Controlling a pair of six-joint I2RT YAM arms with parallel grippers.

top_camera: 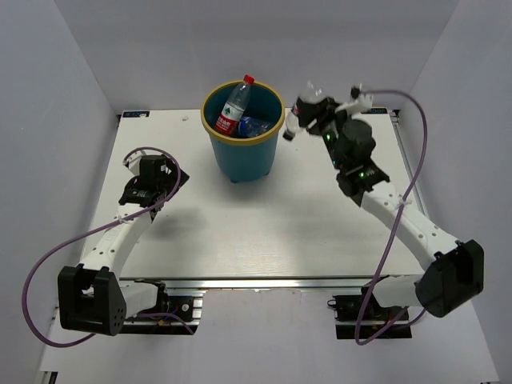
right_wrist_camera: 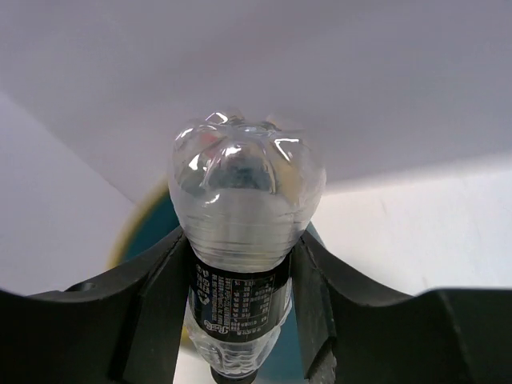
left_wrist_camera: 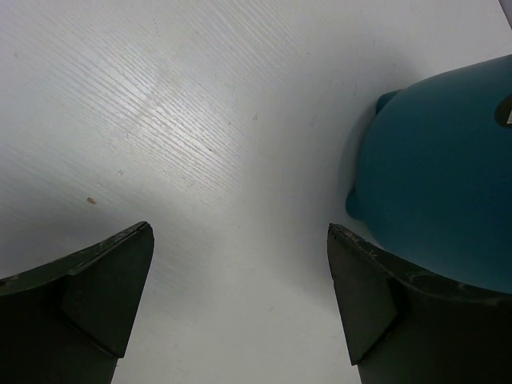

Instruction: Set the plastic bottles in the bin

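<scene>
Overhead, the bin (top_camera: 240,156) stands on the table (top_camera: 240,232) near the middle of its far edge. A red-capped bottle (top_camera: 234,108) leans out over the bin's rim, and a blue-labelled bottle (top_camera: 256,126) lies lower inside. The right gripper (top_camera: 294,120) hangs just beside the right side of that rim. Its load is a clear bottle, visible from above. The left gripper (top_camera: 160,172) sits low toward the table's left edge, well apart from the bin.

From the left wrist, the left gripper (left_wrist_camera: 240,232) has its jaws spread wide over bare tabletop with nothing between them. The bin's teal wall is off to its right.

From the right wrist, the right gripper (right_wrist_camera: 244,264) is clamped on a clear bottle (right_wrist_camera: 244,200) around its dark label. The bottle's long axis runs across the fingers (right_wrist_camera: 160,296), base at the top of the view and neck at the bottom. The bin's yellow rim and teal side show low behind the bottle. The opening therefore lies below and to the robot's left of this bottle. I judge a short carry leftward over the rim is what remains, and the right arm is plainly the nearer one.
</scene>
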